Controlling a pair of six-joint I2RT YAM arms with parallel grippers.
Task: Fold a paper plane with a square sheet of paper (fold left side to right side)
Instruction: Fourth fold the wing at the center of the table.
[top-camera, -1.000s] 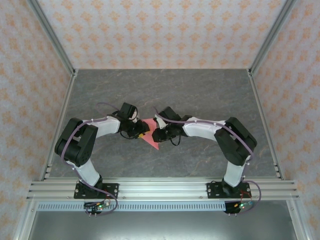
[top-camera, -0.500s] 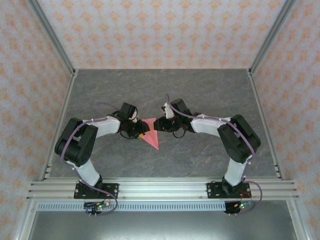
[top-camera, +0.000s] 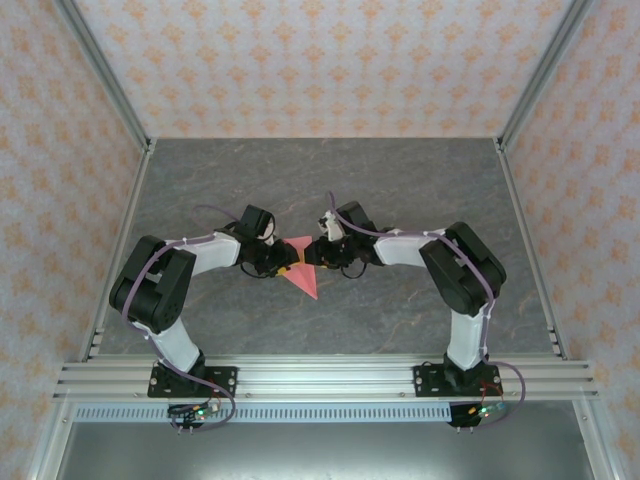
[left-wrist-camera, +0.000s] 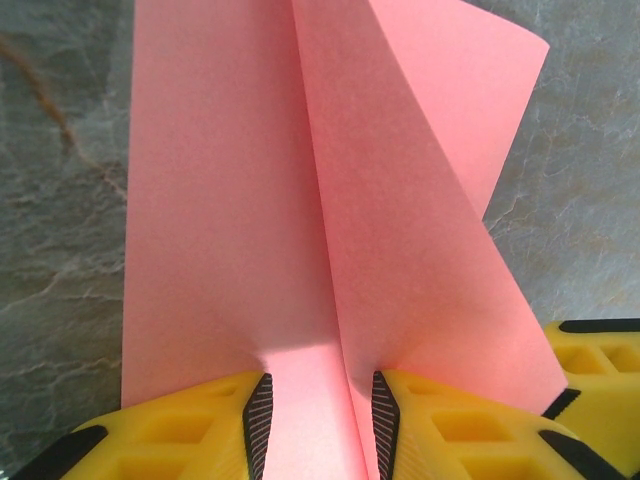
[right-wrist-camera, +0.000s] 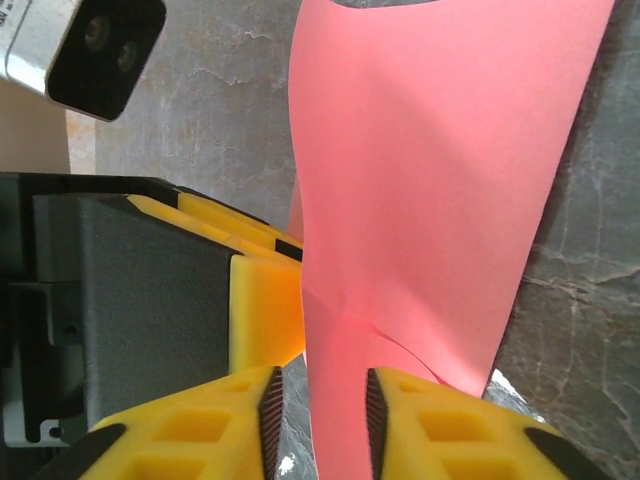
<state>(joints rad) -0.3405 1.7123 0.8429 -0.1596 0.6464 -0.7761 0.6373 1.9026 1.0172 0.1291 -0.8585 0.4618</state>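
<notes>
The square sheet of paper (top-camera: 303, 276) is salmon pink and creased into a triangle pointing toward the near edge, mid-table between both arms. In the left wrist view the paper (left-wrist-camera: 230, 200) has a centre crease with one flap rising to the right. My left gripper (top-camera: 285, 263) (left-wrist-camera: 320, 425) stands partly open, its yellow fingers astride the crease and resting on the sheet. My right gripper (top-camera: 313, 253) (right-wrist-camera: 318, 425) is open around the raised flap (right-wrist-camera: 430, 180), which passes between its pads, closer to the right one. A left-gripper finger (right-wrist-camera: 265, 310) sits right beside it.
The grey marbled table (top-camera: 400, 190) is boxed in by patterned walls and metal posts. An aluminium rail (top-camera: 320, 380) carrying both arm bases runs along the near edge. Open tabletop lies behind and to both sides of the arms.
My right gripper has moved away from the paper's near right side, a little farther back to about the middle of its right edge, and now straddles the raised flap. The left arm has stayed put.
</notes>
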